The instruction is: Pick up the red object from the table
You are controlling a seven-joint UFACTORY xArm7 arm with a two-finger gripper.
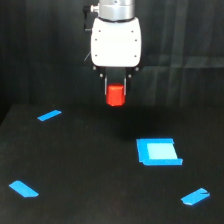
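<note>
Red object gripped in the end effector, lifted clear above the desk.

Hung upright, long axis near vertical, lower end pointing down at the black surface, toward the far edge of the desk. Clamped between two dark fingers closed on its sides, under a white wrist housing aimed straight down. Lay below: flat blue square piece toward the exterior view's right, blue tape strips near the far left, near left corner and near right corner.
</note>
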